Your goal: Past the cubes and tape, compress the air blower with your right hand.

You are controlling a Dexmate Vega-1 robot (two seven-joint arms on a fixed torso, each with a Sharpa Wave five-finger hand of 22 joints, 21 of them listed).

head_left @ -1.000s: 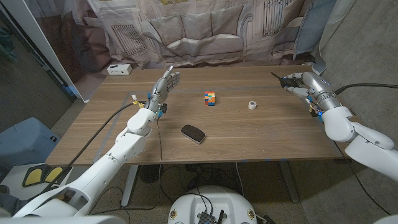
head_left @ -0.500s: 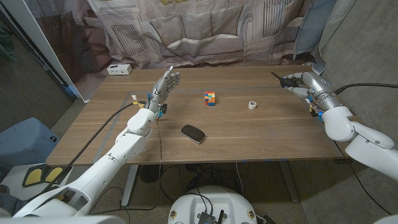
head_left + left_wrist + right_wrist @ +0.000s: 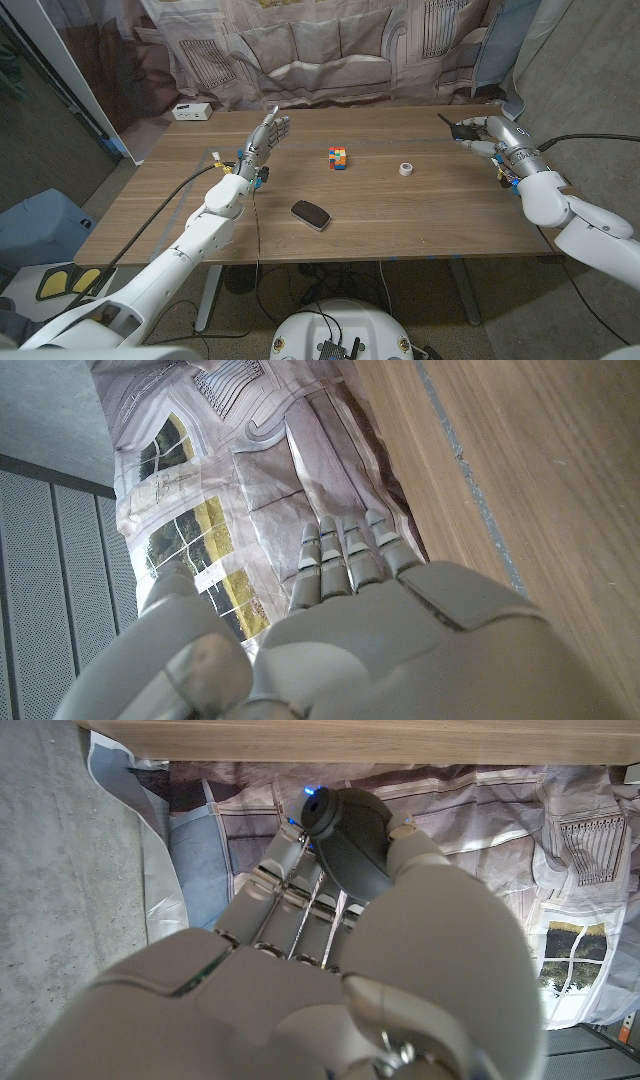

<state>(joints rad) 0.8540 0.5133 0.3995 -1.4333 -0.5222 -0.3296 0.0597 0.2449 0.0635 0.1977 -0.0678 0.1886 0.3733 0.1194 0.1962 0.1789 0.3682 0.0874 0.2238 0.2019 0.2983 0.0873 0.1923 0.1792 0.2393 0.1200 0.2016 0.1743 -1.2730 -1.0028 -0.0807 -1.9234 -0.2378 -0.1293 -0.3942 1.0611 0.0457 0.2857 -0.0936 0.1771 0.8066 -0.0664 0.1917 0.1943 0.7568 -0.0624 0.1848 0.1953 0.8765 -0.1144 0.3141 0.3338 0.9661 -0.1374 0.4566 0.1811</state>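
At the table's far right corner, beyond one coloured cube (image 3: 338,157) and one roll of tape (image 3: 406,169), the right hand (image 3: 497,136) grasps the single black air blower (image 3: 352,837), nozzle pointing left and toward the table's far edge, while the left hand (image 3: 264,137) stands released, well apart

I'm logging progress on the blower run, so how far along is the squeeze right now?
Done: the right hand has reached past the multicoloured cube and the small white tape roll and grips the dark rubber air blower. In hand: its fingers wrap the bulb, though how far it is squeezed cannot be told. Left: finishing the compression. The left hand is open above the wooden table.
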